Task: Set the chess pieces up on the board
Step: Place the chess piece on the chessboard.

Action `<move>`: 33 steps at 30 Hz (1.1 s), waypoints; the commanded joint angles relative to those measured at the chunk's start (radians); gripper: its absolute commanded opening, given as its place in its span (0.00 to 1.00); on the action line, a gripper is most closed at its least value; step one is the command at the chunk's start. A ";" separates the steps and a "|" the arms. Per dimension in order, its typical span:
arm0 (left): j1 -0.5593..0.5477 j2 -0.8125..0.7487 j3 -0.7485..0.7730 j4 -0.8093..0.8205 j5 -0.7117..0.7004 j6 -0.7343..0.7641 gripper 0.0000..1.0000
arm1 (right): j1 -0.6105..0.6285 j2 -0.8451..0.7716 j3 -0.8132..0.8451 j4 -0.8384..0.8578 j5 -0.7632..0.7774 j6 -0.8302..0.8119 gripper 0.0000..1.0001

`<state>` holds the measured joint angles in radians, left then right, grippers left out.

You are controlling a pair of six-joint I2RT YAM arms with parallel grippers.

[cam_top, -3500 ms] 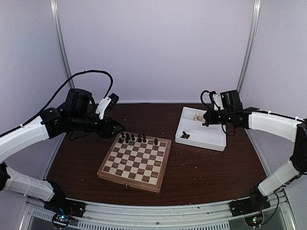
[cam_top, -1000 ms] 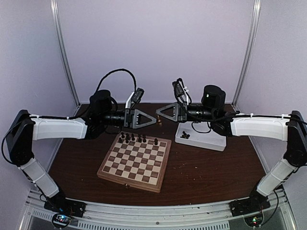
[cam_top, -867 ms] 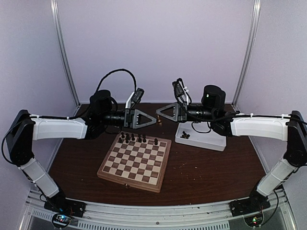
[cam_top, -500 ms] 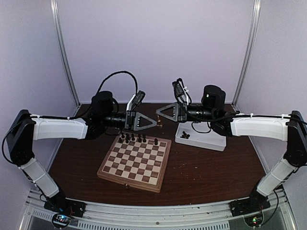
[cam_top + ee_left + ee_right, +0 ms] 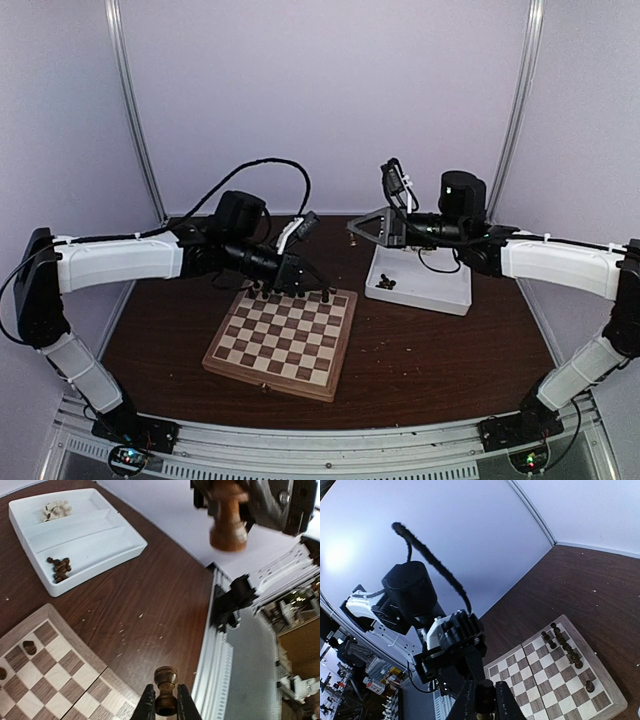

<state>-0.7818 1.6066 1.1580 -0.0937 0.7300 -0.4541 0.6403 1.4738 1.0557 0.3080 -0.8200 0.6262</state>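
The board (image 5: 262, 383) lies mid-table with several dark chess pieces (image 5: 278, 289) along its far row. My left gripper (image 5: 307, 284) is still high over the table and shut on a dark brown pawn (image 5: 166, 698). My right gripper (image 5: 353, 228) hangs in the air left of the tray and is shut on a dark piece (image 5: 485, 694). That piece also shows in the left wrist view (image 5: 228, 519). The right wrist view shows the board (image 5: 545, 680), its row of pieces (image 5: 563, 643) and the left arm (image 5: 412, 597).
The white compartment tray (image 5: 440, 290) stands right of the board with a few dark pieces (image 5: 385, 283). The left wrist view shows it (image 5: 110, 540) with cream pieces (image 5: 55, 510) and dark ones (image 5: 60, 567). Booth walls close in behind and beside.
The two grippers met tip to tip above the board's far edge. Now my left gripper has come down a little toward the far row, and my right gripper has drawn back toward the tray and risen.
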 commanded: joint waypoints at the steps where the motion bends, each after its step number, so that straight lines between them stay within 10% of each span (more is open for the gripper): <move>1: -0.078 0.019 0.162 -0.447 -0.313 0.300 0.00 | -0.011 -0.075 -0.008 -0.200 0.111 -0.155 0.11; 14: -0.208 0.367 0.567 -0.930 -0.713 0.479 0.03 | -0.040 -0.243 -0.157 -0.277 0.414 -0.210 0.11; 33: -0.213 0.601 0.757 -0.997 -0.789 0.458 0.06 | -0.057 -0.510 -0.296 -0.339 0.753 -0.265 0.10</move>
<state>-0.9920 2.1845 1.8664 -1.0763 -0.0399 0.0063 0.5873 0.9829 0.7677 -0.0040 -0.1284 0.3862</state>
